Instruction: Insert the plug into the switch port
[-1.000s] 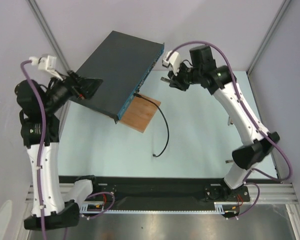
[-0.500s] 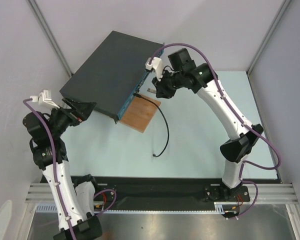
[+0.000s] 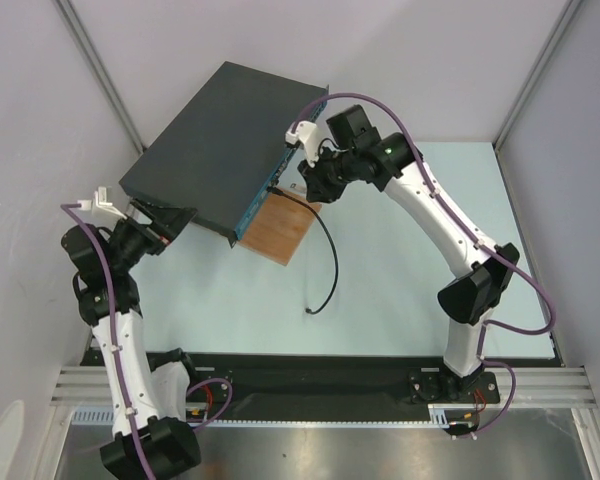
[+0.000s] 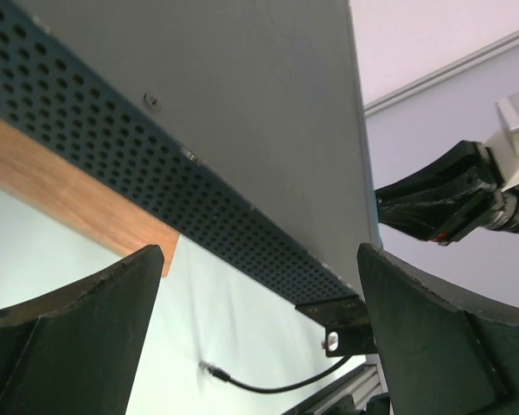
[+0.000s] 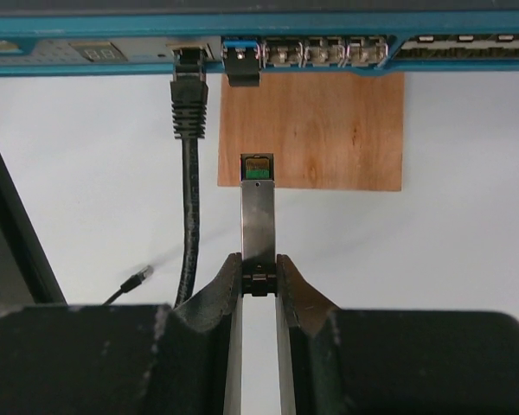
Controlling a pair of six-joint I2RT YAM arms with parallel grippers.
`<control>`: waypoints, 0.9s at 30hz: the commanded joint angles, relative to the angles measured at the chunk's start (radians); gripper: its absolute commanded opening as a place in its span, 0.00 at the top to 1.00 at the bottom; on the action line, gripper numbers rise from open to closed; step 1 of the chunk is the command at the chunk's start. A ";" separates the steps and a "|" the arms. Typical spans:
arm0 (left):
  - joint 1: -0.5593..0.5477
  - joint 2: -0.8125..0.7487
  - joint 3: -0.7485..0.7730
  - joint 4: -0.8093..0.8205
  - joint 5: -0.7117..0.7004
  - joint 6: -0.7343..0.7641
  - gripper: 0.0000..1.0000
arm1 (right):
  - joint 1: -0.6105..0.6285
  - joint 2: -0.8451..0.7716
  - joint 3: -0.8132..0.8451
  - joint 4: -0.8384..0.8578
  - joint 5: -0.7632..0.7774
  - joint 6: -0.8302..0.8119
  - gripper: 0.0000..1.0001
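The switch [image 3: 225, 135] lies at an angle at the back, dark grey on top, its teal front face [image 5: 112, 26] carrying a row of ports [image 5: 324, 52]. My right gripper [image 5: 259, 264] is shut on the plug [image 5: 259, 207], a slim metal module. It points at the front face and stops short of it, just right of a blue-tabbed module [image 5: 240, 59] that sits in a port. In the top view my right gripper [image 3: 315, 185] hovers by the switch front. My left gripper [image 3: 165, 222] stands open beside the switch's near left corner, holding nothing; its wrist view shows the perforated side [image 4: 199, 216].
A black cable [image 5: 189, 104] is plugged into a port left of the blue tab and curves across the table [image 3: 330, 260] to a loose end [image 3: 311, 312]. A brown wooden board [image 3: 280, 228] lies under the switch's front edge. Frame posts and walls close in the back and sides.
My right gripper has carried the plug leftward, up close to the switch front. My left arm has drawn back from the switch's left side to its near corner, and its jaws have widened.
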 commanded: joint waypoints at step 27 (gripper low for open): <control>-0.102 0.120 -0.060 0.376 -0.064 -0.166 0.53 | 0.021 0.070 0.092 0.119 0.025 0.178 1.00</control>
